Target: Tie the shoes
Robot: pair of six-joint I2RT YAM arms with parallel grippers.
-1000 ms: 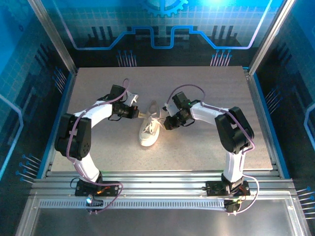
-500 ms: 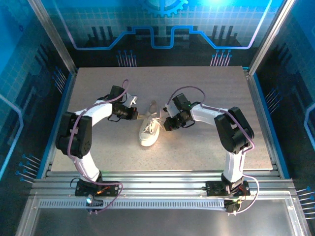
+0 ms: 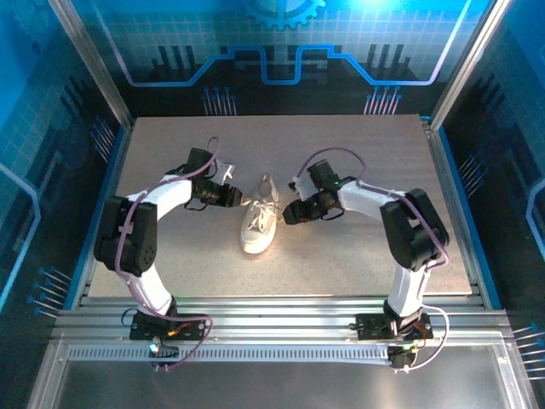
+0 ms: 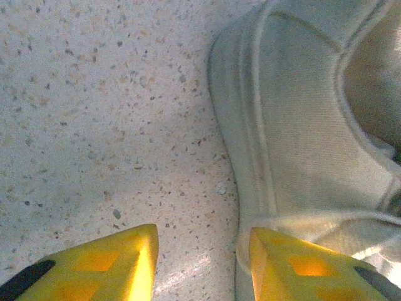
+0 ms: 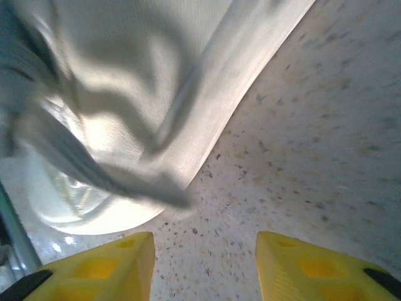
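Sneaker (image 3: pixel 258 225): one white low-top, lying on the table (image 3: pixel 366 162) about midway between my two arms. I see no second shoe.
Left gripper (image 3: pixel 233 198): down low, just beside the sneaker's left flank. On its wrist view the yellow fingertips (image 4: pixel 135 251) stand well parted with bare table between them, one at the sole's edge. It has hold of nothing.
Right gripper (image 3: pixel 289 214): mirrored on the other flank and just as low. Its jaws are parted too, with speckled table in the gap and nothing held.
Laces (image 5: pixel 106 179): a pale flat strand drapes down the sneaker's side and ends near the table, just ahead of the right fingers. From above, lace is bunched about mid-shoe, with the heel collar reaching beyond it.
Done so far: I judge the lacing has been worked, since the strands sit gathered on the shoe, not trailing wide.
Not settled: the knot is too small and blurred for me to call it a finished bow.
Left to do: if it is loose, I would pick up both ends and pull tight. If snug, only backing the arms off remains.
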